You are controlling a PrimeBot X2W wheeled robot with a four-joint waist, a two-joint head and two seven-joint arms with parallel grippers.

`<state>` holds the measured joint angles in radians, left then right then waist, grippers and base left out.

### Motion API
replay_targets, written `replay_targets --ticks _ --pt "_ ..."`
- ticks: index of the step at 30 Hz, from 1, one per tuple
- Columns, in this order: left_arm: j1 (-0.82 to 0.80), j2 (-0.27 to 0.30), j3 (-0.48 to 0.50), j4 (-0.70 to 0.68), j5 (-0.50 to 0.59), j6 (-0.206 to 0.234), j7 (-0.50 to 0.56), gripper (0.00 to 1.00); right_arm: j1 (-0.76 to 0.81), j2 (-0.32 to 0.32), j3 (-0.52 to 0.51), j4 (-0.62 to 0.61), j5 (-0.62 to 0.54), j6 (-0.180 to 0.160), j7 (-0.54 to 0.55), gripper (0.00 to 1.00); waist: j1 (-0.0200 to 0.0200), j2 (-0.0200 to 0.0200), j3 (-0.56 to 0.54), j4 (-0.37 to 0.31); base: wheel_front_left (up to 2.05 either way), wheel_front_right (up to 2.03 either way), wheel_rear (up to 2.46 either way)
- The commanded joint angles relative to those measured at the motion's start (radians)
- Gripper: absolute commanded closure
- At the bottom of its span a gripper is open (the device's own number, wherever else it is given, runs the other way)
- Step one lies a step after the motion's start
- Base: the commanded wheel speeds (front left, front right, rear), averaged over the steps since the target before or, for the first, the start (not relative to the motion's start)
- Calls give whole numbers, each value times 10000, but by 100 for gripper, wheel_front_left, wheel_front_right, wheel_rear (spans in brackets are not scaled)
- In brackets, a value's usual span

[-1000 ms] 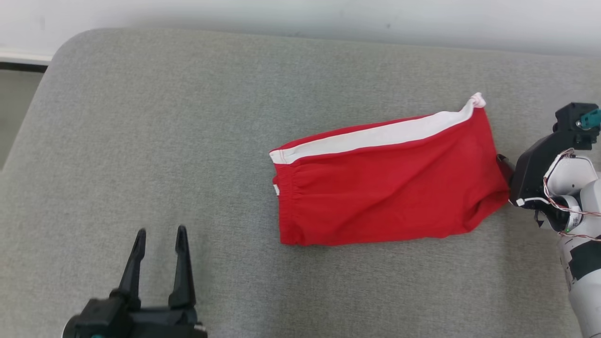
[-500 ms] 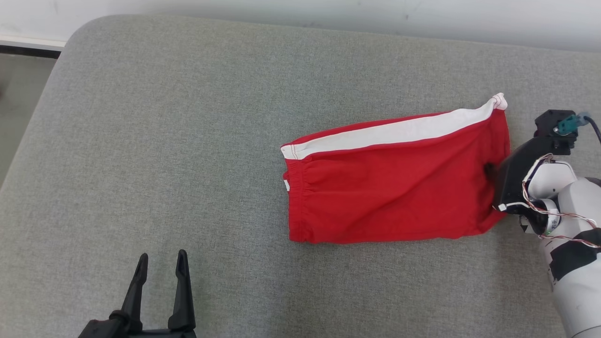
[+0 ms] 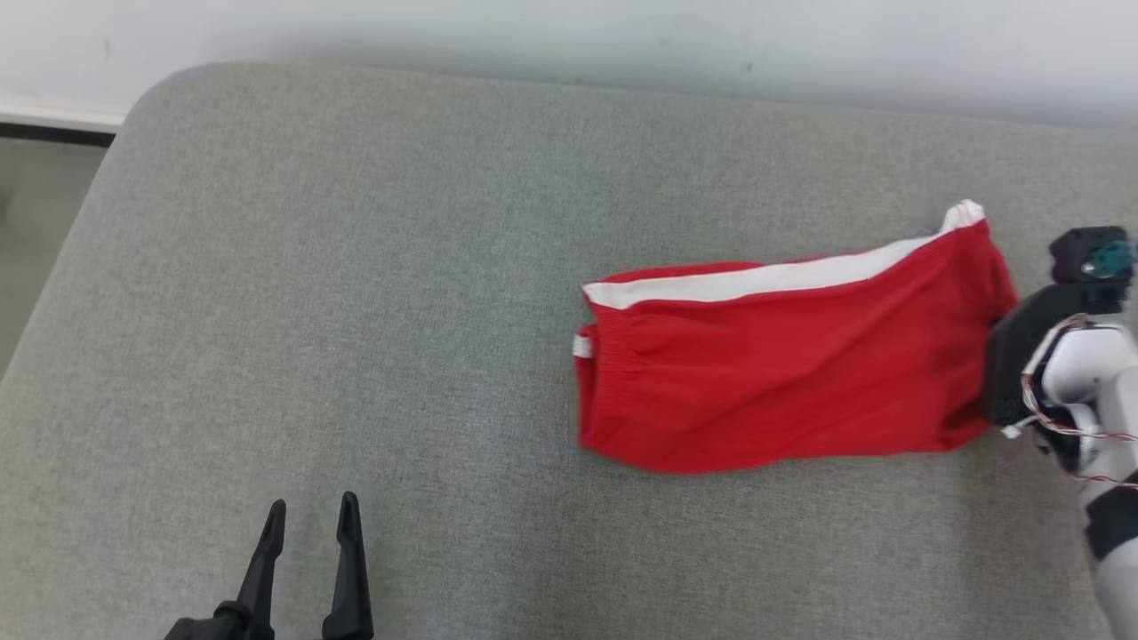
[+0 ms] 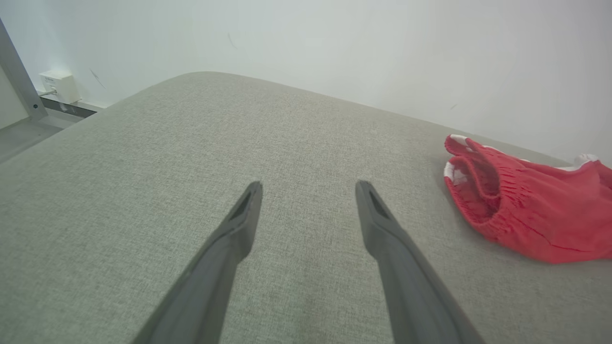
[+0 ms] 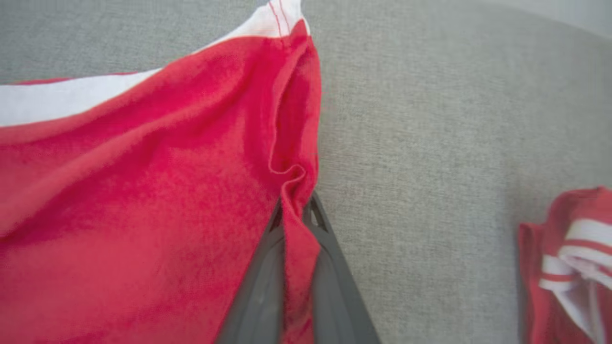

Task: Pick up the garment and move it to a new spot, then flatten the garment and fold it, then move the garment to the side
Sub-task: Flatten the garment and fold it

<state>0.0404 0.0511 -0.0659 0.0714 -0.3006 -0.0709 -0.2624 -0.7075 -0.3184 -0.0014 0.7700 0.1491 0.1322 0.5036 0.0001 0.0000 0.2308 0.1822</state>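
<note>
1. closed since the earlier frame: right gripper (image 5: 294, 212), now pinching right hem of garment (image 3: 782, 382); garment tugged slightly right, lying right of centre on cushion (image 3: 356, 267).
2. left gripper (image 3: 307, 524) spread wide, empty, near left.
3. lift slowly; keep the fold deep in the pinch.
4. counted: two grippers, two red garments, other garment (image 5: 569, 267) off to the right.

my left claw (image 3: 313, 502): two long matte black fingers (image 4: 224, 248), tapering to thin tips, narrow slot near each tip. right claw (image 5: 296, 200) fingers read dark grey with open triangular cutouts. wrist block (image 3: 1013, 356) black, boxy. forearm shell (image 3: 1080, 360) glossy white. teal plug (image 3: 1107, 258) on top, thin red-and-white wires (image 3: 1067, 429) looped alongside, black band (image 3: 1116, 524) lower down.
</note>
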Motion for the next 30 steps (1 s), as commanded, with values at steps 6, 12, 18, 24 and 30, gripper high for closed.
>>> replay_targets --ticks 6,12,18,24,30 --pt "224 -10 -144 31 -101 75 -28 0 723 -933 -215 -1129 -458 -29 113 100 -1 0 -575 -223 0 0 0" --pt "326 -11 -291 82 -215 128 -28 0 1487 -1500 85 -2686 -1042 -29 689 100 -1 0 -893 -164 0 0 0" --pt "457 -11 -290 110 -274 136 -28 0 1820 -1372 932 -4175 -856 -29 1320 100 -1 0 -1075 -170 0 0 0" --pt "506 -11 -309 173 -337 76 -28 0 1431 -899 2436 -4923 -301 -29 1927 100 -1 0 -1114 -123 0 0 0" --pt "403 -11 -428 193 -420 19 -28 0 897 -216 3797 -4485 193 -29 2162 100 -1 0 -1020 95 0 0 0"
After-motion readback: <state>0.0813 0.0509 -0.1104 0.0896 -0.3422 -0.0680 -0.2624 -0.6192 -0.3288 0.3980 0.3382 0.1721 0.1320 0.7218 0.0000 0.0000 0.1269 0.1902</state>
